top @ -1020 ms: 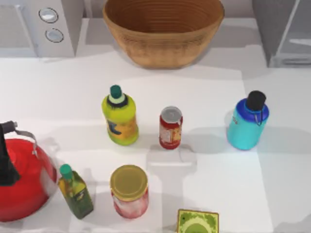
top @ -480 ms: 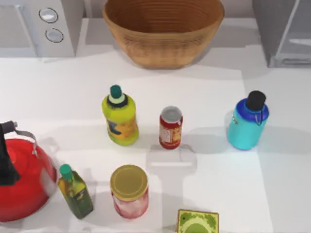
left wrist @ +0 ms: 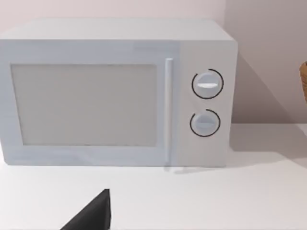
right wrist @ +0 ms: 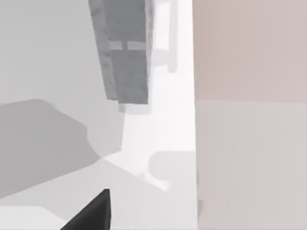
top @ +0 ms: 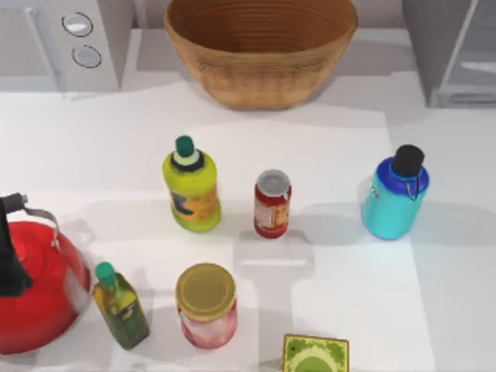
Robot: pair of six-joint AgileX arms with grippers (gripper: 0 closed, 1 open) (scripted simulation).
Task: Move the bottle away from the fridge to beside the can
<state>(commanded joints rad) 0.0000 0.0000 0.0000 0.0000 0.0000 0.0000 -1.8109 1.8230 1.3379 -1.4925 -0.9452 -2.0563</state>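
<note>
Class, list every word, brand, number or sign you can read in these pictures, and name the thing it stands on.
No text can be read.
Can: pale label, too blurred to read.
Yellow-green bottle: blue mark on orange label, not legible.
Oil bottle: label illegible.
Green box: pattern only, no words.
Microwave: two knobs, no markings readable.
</note>
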